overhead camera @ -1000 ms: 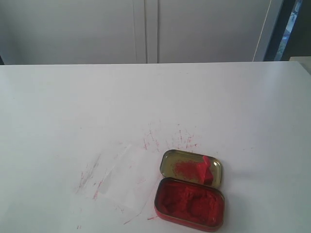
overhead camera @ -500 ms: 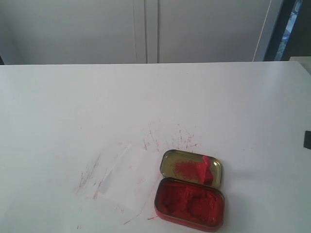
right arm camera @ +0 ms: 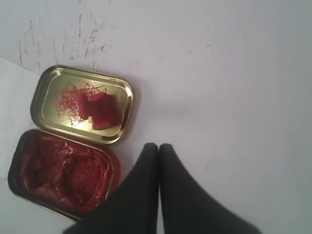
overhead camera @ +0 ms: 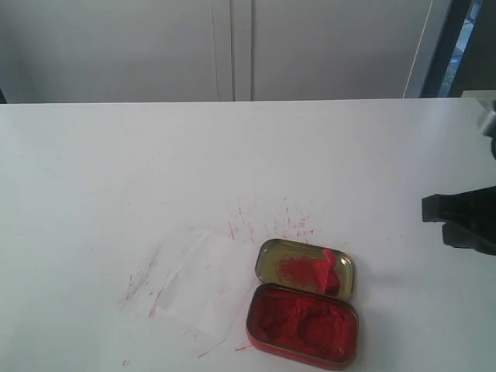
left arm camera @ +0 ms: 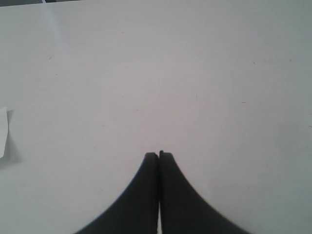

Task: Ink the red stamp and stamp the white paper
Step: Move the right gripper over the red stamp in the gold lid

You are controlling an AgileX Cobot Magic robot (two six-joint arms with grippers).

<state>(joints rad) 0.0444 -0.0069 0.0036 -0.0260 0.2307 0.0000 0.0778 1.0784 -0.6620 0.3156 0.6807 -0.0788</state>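
The red stamp (overhead camera: 327, 270) (right arm camera: 99, 110) lies inside the gold tin lid (overhead camera: 275, 261) (right arm camera: 48, 97), at its right end in the exterior view. The ink tin (overhead camera: 304, 324) (right arm camera: 58, 168), full of red ink, sits just in front of the lid. The white paper (overhead camera: 194, 283) lies left of the tins, streaked with red. My right gripper (overhead camera: 425, 209) (right arm camera: 158, 145) is shut and empty, hovering at the right edge of the exterior view, right of the tins. My left gripper (left arm camera: 159, 154) is shut over bare table and does not show in the exterior view.
Red ink scratches (overhead camera: 271, 221) mark the white table (overhead camera: 155, 170) behind the lid. A corner of the paper (right arm camera: 9, 78) shows beside the lid in the right wrist view. A small white slip (left arm camera: 3, 131) lies at the edge of the left wrist view. Grey cabinet doors (overhead camera: 232, 46) stand behind the table.
My right gripper has come into the exterior view from the right edge, moving leftward toward the tins. The stamp, tins and paper have not moved.
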